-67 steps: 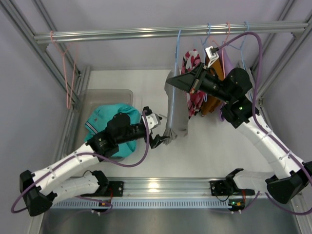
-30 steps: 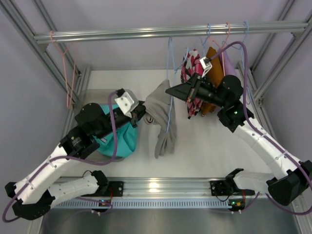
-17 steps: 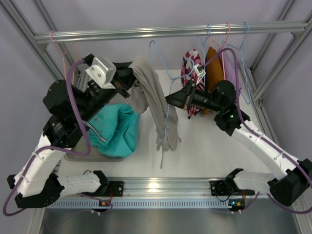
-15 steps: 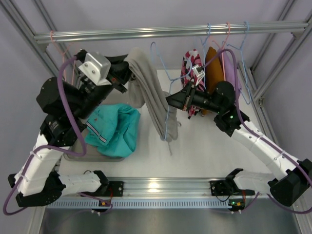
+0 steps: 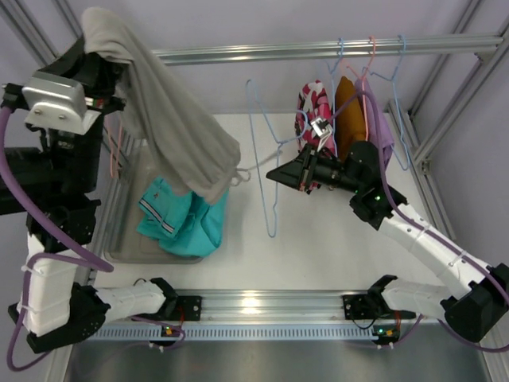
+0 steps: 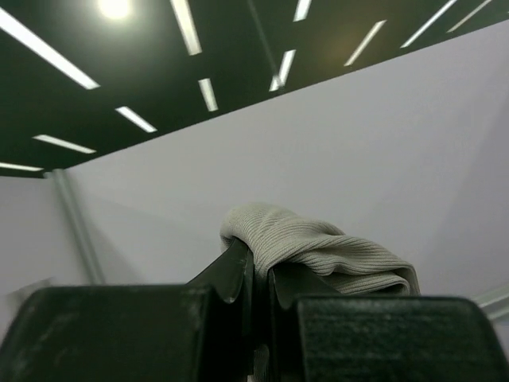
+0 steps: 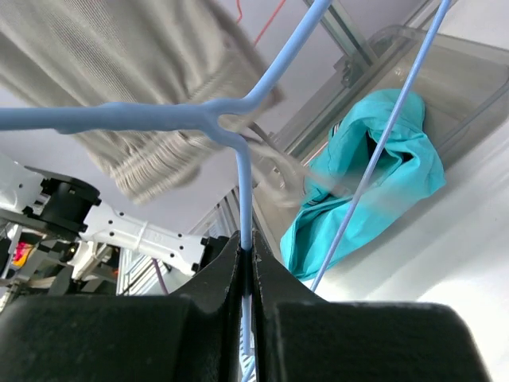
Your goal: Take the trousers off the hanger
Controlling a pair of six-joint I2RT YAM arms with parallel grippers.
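Trousers (image 5: 171, 119): grey knit, draped from the upper left of the top view and hanging down over the left-hand bin; well apart from the hanger's bar.
Cord (image 7: 278, 177): a pale, blurred drawstring trails from the trousers toward the centre; I cannot tell whether it loops the hanger's neck or only passes beside it.
Hanger (image 7: 119, 118): blue wire, bare, at the centre of the top view, tilted off the rail.
Right gripper (image 7: 245, 263): fingers pinched on the hanger's wire just below the neck.
Left gripper (image 6: 258, 267): pressed together on a fold of the trousers, raised high at the upper left.
Step in hand: in my judgement, the last of the pull-off; the cloth looks free and only the cord is in doubt.
Doing it well: hold the hanger steady, carry the trousers further left so the cord runs out clean, then lower over the bin before letting go.
Bin (image 5: 119, 251): clear, lower left, with a teal garment (image 5: 187, 219) in it.
Risk: a snagged cord would tug the hanger toward the trousers, upper left.
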